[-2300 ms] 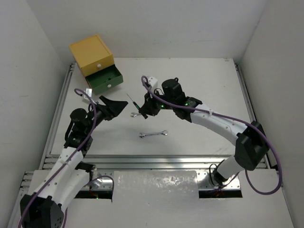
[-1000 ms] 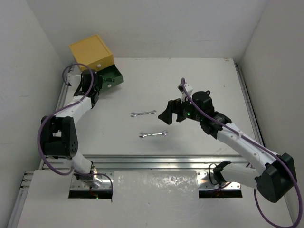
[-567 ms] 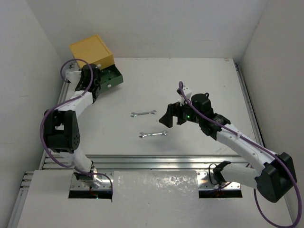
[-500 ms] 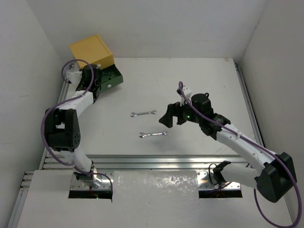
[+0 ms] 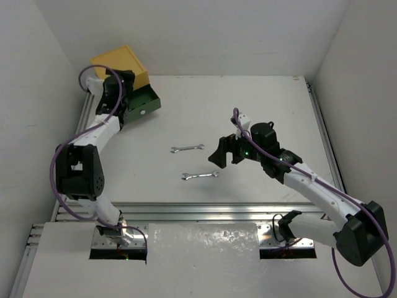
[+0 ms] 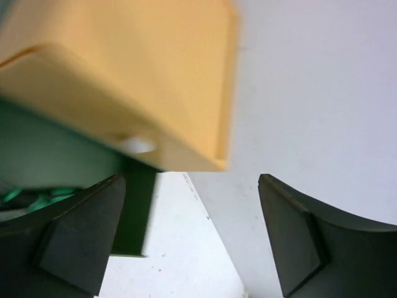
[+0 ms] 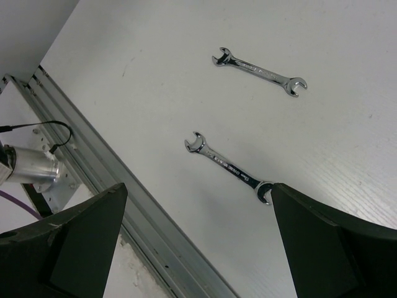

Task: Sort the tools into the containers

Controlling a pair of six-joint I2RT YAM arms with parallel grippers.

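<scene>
Left gripper (image 6: 192, 233) found spread, empty, by yellow drawer (image 6: 124, 68); green drawer (image 6: 43, 155) blurred, contents not made out; right gripper (image 7: 198, 211) spread, empty, near wrenches (image 7: 228, 166).

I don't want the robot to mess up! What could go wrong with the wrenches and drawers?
The left gripper hangs open right beside the yellow drawer and the pulled-out green drawer; a clumsy move might knock the stack crooked. The near wrench and far wrench lie flat on the table, so the open right gripper might slip off them or scrape it.
</scene>
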